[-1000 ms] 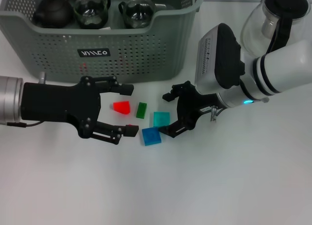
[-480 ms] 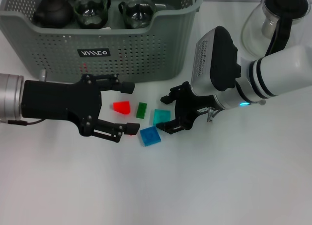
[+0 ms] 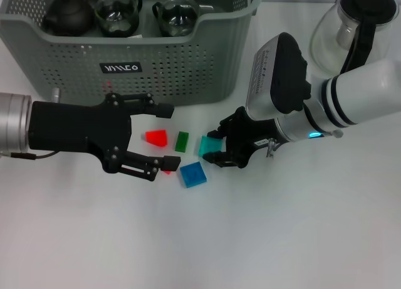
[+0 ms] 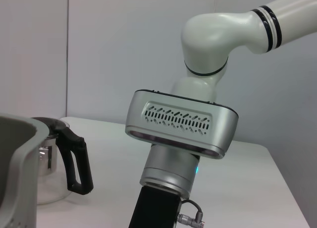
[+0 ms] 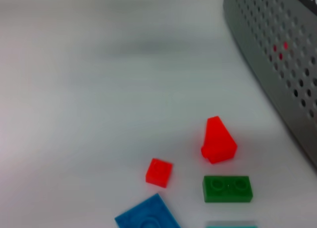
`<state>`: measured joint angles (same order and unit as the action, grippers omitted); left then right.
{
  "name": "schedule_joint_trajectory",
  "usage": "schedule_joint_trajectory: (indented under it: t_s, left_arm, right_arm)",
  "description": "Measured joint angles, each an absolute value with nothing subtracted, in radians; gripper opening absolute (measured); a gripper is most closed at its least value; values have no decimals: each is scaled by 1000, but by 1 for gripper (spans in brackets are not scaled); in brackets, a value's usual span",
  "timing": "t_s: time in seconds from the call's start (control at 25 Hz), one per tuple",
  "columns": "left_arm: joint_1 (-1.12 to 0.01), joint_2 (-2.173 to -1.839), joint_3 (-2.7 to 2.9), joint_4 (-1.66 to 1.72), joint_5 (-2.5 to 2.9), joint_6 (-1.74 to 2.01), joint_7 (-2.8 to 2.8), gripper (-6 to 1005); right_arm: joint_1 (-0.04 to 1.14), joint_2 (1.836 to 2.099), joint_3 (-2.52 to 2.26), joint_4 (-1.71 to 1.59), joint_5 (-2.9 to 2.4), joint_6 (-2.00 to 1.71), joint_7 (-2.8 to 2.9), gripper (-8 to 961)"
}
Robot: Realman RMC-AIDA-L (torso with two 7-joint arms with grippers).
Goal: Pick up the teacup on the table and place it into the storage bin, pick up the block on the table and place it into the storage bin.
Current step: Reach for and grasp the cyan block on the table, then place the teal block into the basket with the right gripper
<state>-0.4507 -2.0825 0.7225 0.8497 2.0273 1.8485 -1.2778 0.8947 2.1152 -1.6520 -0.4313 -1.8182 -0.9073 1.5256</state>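
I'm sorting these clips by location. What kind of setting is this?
Probably a lab or test bench, not a home: a bare white table, a plain grey wall behind the arm, and props laid out, namely toy blocks, a storage bin and a glass carafe.

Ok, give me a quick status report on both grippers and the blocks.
Right gripper fingers closing around teal flat block, not lifted. Left gripper open, well above the table. Grey-green perforated storage bin just behind; nothing blocking.

Five blocks — two teacups
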Motion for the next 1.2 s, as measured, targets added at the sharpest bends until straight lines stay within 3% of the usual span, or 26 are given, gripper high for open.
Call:
schedule_joint_trajectory:
  t_s: [0.08, 0.2, 0.76, 1.2]
  left_arm:
    - [-446, -2080, 722, 850, 2028, 1848, -1278, 929]
    - [-435, -2074, 710, 850, 2033, 1848, -1278, 928]
    - [-338, -2050, 586, 893, 2047, 1817, -1255, 927]
    - [-277, -2051, 454, 881, 2048, 1814, -1191, 925]
  right_arm:
    - [887, 2113, -1652, -439, -1818, -912, 1531, 469]
    - [863, 2109, -1652, -473, -1819, -928, 1548, 424]
    - [765, 2068, -1545, -869, -1844, -1300, 1846, 424]
    - [926, 2076, -1226, -1033, -1964, -1508, 2071, 425]
